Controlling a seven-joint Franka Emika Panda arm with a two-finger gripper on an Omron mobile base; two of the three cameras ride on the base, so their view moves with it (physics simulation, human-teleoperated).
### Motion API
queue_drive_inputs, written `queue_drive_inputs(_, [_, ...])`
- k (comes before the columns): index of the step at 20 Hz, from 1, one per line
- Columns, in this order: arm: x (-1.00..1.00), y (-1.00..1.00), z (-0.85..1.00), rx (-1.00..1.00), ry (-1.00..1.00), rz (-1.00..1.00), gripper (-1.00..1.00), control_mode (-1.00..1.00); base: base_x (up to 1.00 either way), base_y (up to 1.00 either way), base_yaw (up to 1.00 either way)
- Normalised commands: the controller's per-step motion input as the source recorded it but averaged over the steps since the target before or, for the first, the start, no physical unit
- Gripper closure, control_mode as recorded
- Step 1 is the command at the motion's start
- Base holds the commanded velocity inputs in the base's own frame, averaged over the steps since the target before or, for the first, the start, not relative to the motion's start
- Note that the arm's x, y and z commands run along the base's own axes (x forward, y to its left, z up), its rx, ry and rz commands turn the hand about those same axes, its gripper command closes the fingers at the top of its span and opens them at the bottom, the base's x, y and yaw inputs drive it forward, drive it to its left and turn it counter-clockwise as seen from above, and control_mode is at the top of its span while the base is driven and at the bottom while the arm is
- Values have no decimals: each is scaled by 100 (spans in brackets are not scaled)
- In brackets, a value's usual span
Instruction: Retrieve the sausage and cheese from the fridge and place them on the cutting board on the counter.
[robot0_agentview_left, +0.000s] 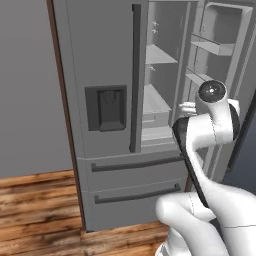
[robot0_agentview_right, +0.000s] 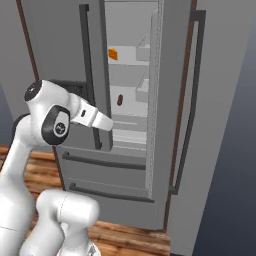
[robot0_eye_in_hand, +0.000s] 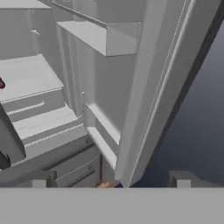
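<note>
The grey fridge (robot0_agentview_right: 125, 165) stands with its right door (robot0_agentview_right: 177, 100) swung open and its left door (robot0_agentview_left: 100, 75) closed. The orange-yellow cheese (robot0_agentview_right: 113, 54) lies on an upper shelf. One shelf lower lies the dark reddish-brown sausage (robot0_agentview_right: 119, 100), which also peeks in at the left edge of the hand view (robot0_eye_in_hand: 1, 84). My gripper (robot0_eye_in_hand: 111, 183) is open and holds nothing. It hangs in front of the lower shelves, facing the inner side of the open door (robot0_eye_in_hand: 144, 87), below and to the right of the sausage. The cutting board and the counter are out of view.
Pale grey shelves (robot0_eye_in_hand: 26, 76) and door bins (robot0_eye_in_hand: 100, 37) line the fridge interior. Two closed drawers (robot0_agentview_left: 135, 192) sit below the doors. A dark dispenser panel (robot0_agentview_left: 106, 107) is on the left door. The floor (robot0_agentview_left: 35, 200) is wooden, and a grey wall (robot0_agentview_left: 27, 85) stands left of the fridge.
</note>
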Motion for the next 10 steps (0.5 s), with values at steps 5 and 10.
queue_drive_inputs(5, [24, 60, 0, 17, -2, 73, -100, -100, 0, 0, 0])
queue_drive_inputs(10, [41, 38, 7, 9, -1, 58, -100, -100, 0, 0, 0])
